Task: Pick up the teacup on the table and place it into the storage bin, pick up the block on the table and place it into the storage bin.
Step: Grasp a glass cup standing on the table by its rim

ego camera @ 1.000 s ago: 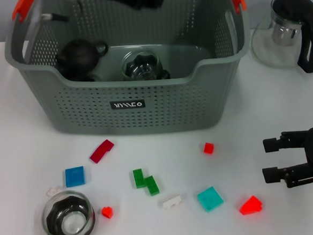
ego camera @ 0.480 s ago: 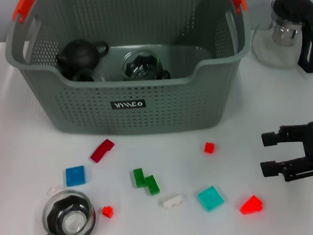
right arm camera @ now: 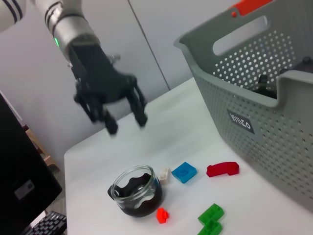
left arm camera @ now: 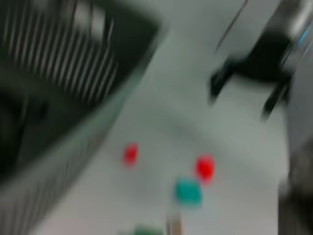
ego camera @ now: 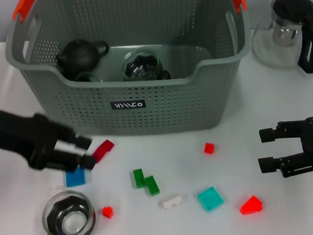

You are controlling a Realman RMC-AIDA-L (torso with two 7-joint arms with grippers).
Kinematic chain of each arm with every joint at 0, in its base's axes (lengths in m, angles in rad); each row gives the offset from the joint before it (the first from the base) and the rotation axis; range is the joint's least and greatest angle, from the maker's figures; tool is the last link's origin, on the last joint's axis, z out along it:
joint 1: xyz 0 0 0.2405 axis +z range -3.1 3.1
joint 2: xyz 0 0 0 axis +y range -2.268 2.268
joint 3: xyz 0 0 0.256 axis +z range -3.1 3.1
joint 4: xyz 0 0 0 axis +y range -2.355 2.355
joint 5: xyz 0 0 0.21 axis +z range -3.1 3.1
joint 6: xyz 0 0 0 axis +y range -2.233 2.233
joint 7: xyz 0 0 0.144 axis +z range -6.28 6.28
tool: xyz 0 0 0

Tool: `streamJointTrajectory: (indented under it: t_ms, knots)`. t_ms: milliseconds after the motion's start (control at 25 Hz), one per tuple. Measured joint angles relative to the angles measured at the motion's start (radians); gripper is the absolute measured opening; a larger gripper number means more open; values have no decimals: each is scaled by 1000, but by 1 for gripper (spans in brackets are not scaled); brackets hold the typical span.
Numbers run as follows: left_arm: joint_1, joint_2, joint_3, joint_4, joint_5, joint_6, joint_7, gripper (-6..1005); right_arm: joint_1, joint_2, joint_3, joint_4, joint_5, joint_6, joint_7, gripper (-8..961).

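Head view: left gripper (ego camera: 85, 151), fingers spread, is hovering above the blue block, bin (ego camera: 138, 81) just beyond. Right gripper (ego camera: 265, 150) is resting spread, empty, red block (ego camera: 250, 204) near its fingers.

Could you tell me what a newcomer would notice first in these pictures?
The big grey storage bin at the table's far side, already holding a black teapot. The left gripper, open, hangs above the blue block beside the glass teacup; the right gripper waits open, right of the scattered blocks.
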Motion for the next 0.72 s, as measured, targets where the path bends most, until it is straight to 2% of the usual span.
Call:
streamJointTrajectory:
  t_ms: [80,200,360,560,720]
  knots:
    - [-10,-8,59,34,88,1,-36,519,1,1,0,0,0,0,0,912]
    - [-9,-35,132,87,192,-6,-63,519,1,2,0,0,0,2,0,913]
    - [24,-96,154,182,316,-65,-53,519,-1,3,0,1,-1,6,0,914]
    - [70,-138,206,287,400,-108,-51,518,-7,5,7,1,-1,8,0,915]
    - [90,-164,246,322,458,-141,-52,518,-8,3,15,2,-1,8,-1,915]
